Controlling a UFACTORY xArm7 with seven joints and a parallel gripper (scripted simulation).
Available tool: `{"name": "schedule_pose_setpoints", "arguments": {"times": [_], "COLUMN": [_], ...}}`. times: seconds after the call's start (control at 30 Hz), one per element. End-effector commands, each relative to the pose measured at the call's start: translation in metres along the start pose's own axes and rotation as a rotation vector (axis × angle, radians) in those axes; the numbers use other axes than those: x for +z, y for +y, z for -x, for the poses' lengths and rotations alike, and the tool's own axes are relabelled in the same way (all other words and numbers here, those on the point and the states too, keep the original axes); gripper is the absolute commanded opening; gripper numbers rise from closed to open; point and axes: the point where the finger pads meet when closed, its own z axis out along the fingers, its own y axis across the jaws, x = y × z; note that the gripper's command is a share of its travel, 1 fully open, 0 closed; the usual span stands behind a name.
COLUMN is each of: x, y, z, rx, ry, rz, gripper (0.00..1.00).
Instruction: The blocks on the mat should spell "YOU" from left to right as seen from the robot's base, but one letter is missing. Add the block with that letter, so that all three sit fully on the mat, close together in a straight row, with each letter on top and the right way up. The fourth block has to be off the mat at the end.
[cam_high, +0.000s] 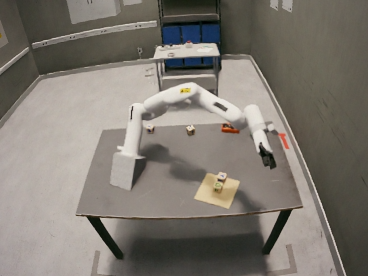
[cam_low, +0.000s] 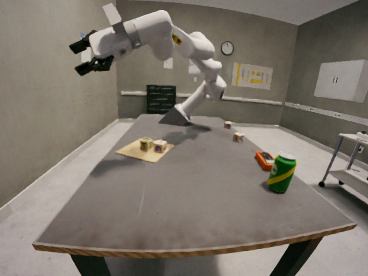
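A tan mat [cam_high: 217,190] lies on the grey table; it also shows in the exterior view [cam_low: 145,150]. Two letter blocks sit touching on it: one with a green letter [cam_high: 218,186] [cam_low: 146,144] and one with a purple letter [cam_high: 222,176] [cam_low: 160,146]. Two more blocks lie off the mat along the table's far edge: one [cam_high: 190,130] [cam_low: 238,137] and another [cam_high: 150,129] [cam_low: 228,124]. Their letters are too small to read. My gripper [cam_high: 270,161] [cam_low: 87,54] is open and empty, high in the air, to the side of the mat.
An orange device [cam_high: 229,128] [cam_low: 264,159] lies at the table's edge. A green can [cam_low: 281,172] stands beside it. The robot's base block [cam_high: 126,170] stands at one end of the table. A white cart [cam_high: 186,52] stands behind the table.
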Motion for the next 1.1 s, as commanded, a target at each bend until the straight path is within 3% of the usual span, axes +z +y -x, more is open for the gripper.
{"name": "schedule_pose_setpoints", "arguments": {"times": [0.0, 0.17, 0.33, 0.4, 0.53, 0.73, 0.9, 0.97, 1.0, 1.07], "x": [-0.004, -0.02, -0.058, -0.058, -0.108, -0.164, -0.211, -0.211, -0.233, -0.25], "y": [0.0, -0.014, -0.049, -0.049, -0.088, -0.125, -0.151, -0.151, -0.162, -0.169], "z": [-0.002, -0.001, 0.007, 0.007, 0.025, 0.056, 0.089, 0.089, 0.108, 0.123], "rx": [0.0, -0.015, -0.052, -0.052, -0.104, -0.166, -0.223, -0.223, -0.252, -0.275], "ry": [0.002, -0.019, -0.069, -0.069, -0.13, -0.197, -0.252, -0.252, -0.279, -0.299], "rz": [0.0, -0.014, -0.048, -0.048, -0.09, -0.134, -0.17, -0.17, -0.186, -0.198], "gripper": [1.0, 1.0, 1.0, 1.0, 1.0, 1.0, 1.0, 1.0, 1.0, 1.0]}}
